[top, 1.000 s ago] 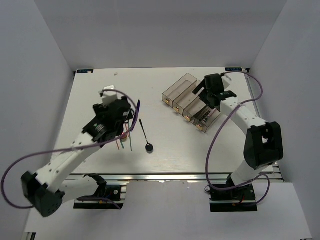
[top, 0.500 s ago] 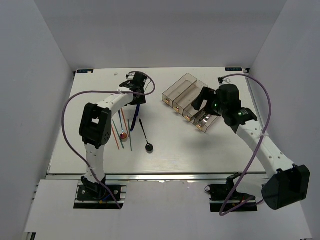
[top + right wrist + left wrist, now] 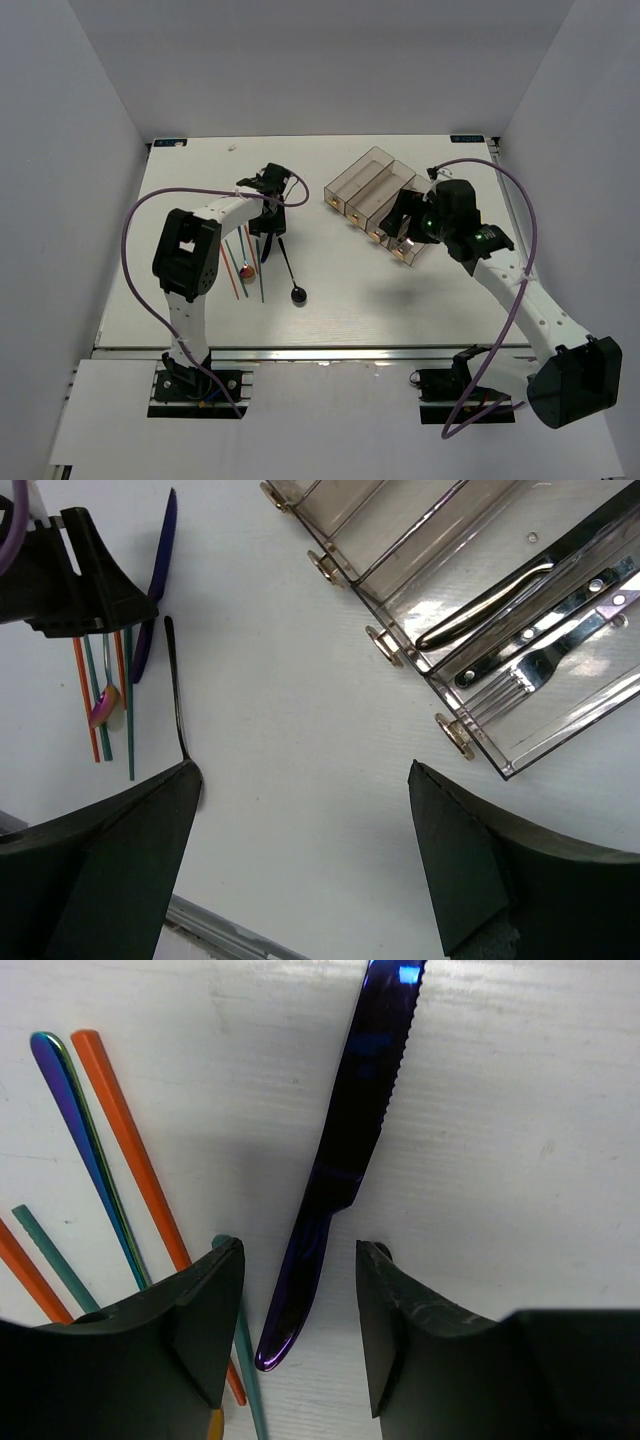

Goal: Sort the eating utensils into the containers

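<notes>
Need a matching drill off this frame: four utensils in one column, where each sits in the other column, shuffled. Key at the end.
Column 1
1. blue knife
2. fork
3. black spoon
4. orange chopstick

Column 2
A. inside a grey bin
B. on the table, among the other chopsticks, left of the knife in the left wrist view
C. handle lying between the open fingers of the left gripper
D. on the table just right of the knife in the top view, bowl toward the arm bases

Pairs: 1-C, 2-A, 3-D, 4-B
</notes>
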Available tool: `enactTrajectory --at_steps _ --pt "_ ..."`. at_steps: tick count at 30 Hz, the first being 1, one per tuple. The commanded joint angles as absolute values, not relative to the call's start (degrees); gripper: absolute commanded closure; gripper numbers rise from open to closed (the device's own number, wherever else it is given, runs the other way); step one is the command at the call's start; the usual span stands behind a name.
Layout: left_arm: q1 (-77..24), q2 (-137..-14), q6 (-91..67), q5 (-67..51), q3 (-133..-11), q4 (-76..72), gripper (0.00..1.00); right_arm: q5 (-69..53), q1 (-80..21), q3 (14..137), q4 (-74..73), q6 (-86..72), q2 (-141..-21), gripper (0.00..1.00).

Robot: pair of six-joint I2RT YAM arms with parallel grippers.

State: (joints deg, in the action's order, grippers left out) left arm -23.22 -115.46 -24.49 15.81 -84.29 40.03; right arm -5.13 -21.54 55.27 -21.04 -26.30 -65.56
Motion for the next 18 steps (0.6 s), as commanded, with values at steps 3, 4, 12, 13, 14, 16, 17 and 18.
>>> enactTrajectory --at_steps 3,4,12,13,14,16,17,18 --pt "-23.1 -113.0 -22.6 12.9 -84.1 38.4 0.45 -5.9 -23.0 55.6 -20.3 -25.2 -63.5 0.11" --pt "-23.1 -113.2 -22.3 12.7 -84.2 38.4 0.45 -5.8 -23.1 55.7 -20.5 -25.2 -63.5 0.11" --pt "-22.2 -113.4 -22.0 10.9 -82.3 37.0 0.52 -4.2 -24.7 57.2 -21.6 -25.2 -63.0 0.11" --pt "-22.1 -113.3 -22.0 10.8 -82.0 36.8 0.52 -4.0 -24.8 57.5 -21.6 -25.3 -63.0 0.11" --pt "-22.1 -113.3 -22.0 10.6 -81.7 36.7 0.52 -4.0 -25.0 57.5 -21.5 -25.4 -63.0 0.11" --pt "-22.1 -112.9 -22.0 10.5 -80.5 36.0 0.53 -3.6 -25.4 57.7 -21.5 -25.5 -63.4 0.11" --pt "-22.0 -112.9 -22.1 10.2 -80.1 35.7 0.53 -3.4 -25.7 58.0 -21.6 -25.5 -63.5 0.11" --pt "-22.0 -112.9 -22.4 9.7 -79.4 35.3 0.53 -3.3 -25.9 58.2 -21.7 -25.5 -63.8 0.11"
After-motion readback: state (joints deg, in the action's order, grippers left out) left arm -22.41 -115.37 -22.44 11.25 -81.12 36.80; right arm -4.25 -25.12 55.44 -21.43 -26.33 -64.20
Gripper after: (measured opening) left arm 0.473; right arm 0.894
